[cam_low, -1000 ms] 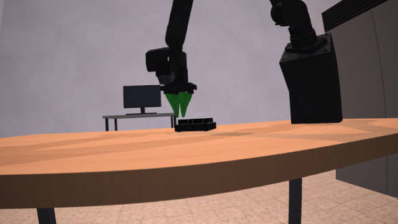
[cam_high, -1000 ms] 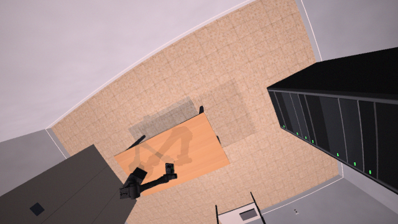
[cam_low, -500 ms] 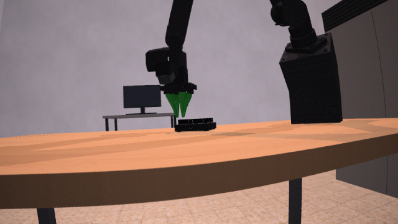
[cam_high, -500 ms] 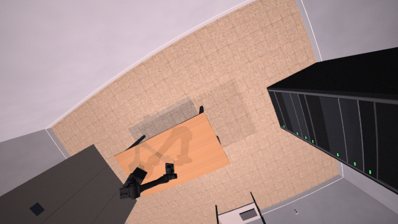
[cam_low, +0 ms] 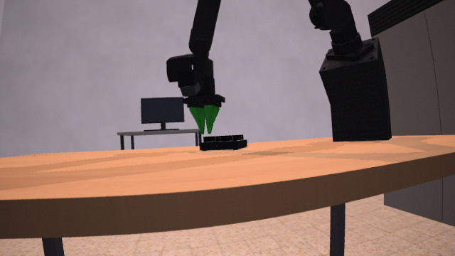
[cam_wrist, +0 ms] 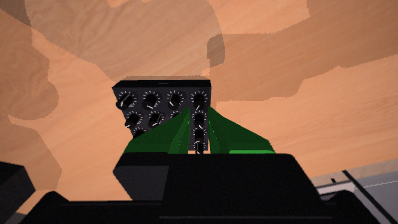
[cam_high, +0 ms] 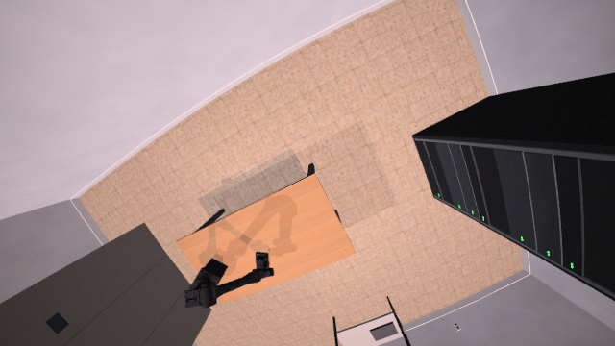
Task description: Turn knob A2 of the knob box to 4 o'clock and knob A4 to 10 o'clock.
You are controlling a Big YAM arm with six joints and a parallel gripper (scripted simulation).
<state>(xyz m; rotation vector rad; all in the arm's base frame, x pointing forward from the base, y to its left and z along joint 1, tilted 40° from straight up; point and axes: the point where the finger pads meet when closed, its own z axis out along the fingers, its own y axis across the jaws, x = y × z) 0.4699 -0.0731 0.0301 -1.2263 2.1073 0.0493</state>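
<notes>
- Gripper [cam_low: 206,132] with two green tapered fingers [cam_low: 212,117] points straight down from the black jointed arm [cam_low: 203,32]
- Fingers stand a narrow gap apart, not pressed together, nothing pinched between them; the wrist view shows the gap [cam_wrist: 199,112] plainly
- Flat black knob box [cam_low: 223,144] sits on the orange wooden table top [cam_low: 213,178], directly below the fingertips and stretching off to one side of them, so the tips hang over one end of the box
- In the exterior view the tips stand just above the knob tops; contact cannot be told
- In the wrist view one line of small black round knobs with white lines [cam_wrist: 199,119] runs through the gap between the fingers, out to the box's far edge
- Remaining knobs [cam_wrist: 150,100] lie outside the finger on that side, several partly hidden behind it
- Box [cam_wrist: 160,86] stands flat, level on the table
- Tall black pedestal block [cam_low: 370,121] carrying the arm stands well apart from the fingers, past the box's other end
</notes>
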